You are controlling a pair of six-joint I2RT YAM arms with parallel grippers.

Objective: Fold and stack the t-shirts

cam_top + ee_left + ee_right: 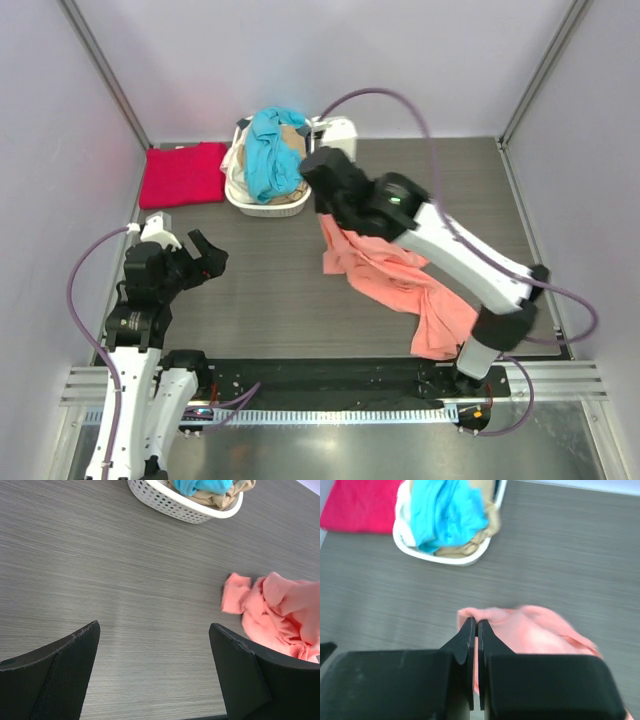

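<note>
My right gripper [477, 622] is shut on an edge of the salmon-pink t-shirt [400, 275] and holds it up; the rest trails crumpled toward the near right of the table. The shirt also shows in the left wrist view [272, 615] and the right wrist view [530, 630]. The crimson red t-shirt [184, 173] lies folded at the far left. The teal blue t-shirt [272, 150] and the beige t-shirt [292, 192] sit in the white basket [248, 206]. My left gripper [155, 645] is open and empty above bare table at the left.
The white oval basket stands at the far middle, just behind my right gripper. Walls close the table on three sides.
</note>
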